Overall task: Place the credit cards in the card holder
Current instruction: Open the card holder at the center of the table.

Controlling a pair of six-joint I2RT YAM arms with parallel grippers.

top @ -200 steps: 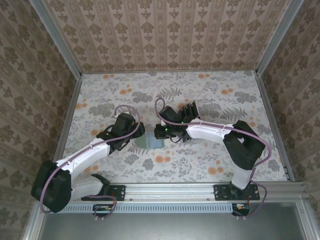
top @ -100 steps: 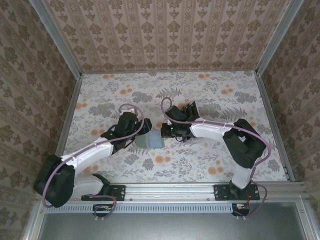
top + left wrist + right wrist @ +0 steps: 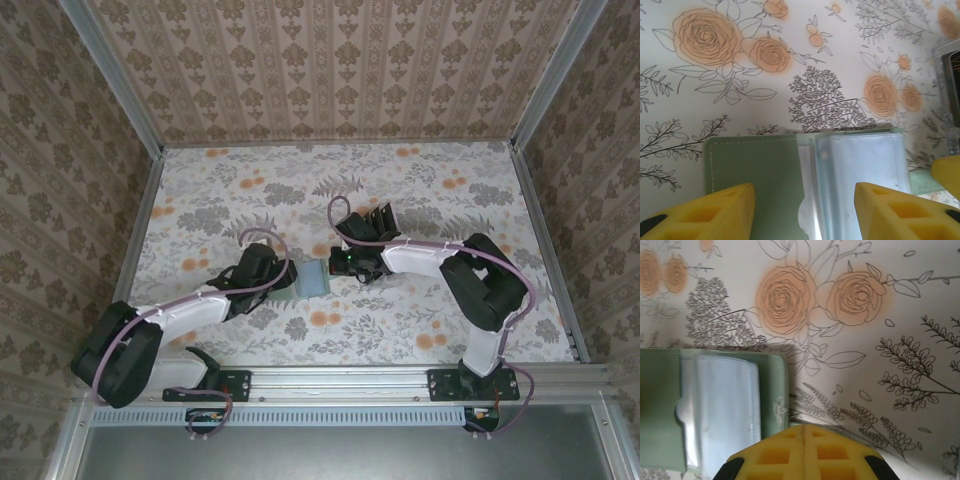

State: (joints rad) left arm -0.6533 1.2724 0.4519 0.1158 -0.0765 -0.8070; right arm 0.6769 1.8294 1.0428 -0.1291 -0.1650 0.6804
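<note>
Left wrist: one card holder [image 3: 756, 176], lying open.

Grey-green card holder [image 3: 757, 172] lies open, flat.

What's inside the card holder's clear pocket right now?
The card holder lies open; its clear pocket looks empty, with no card in the part showing. Its near end is out of frame, unseen.

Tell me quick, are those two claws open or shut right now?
Left gripper: open, above the card holder, holding nothing.
Right gripper: closed, nothing seen between its fingers.
</note>
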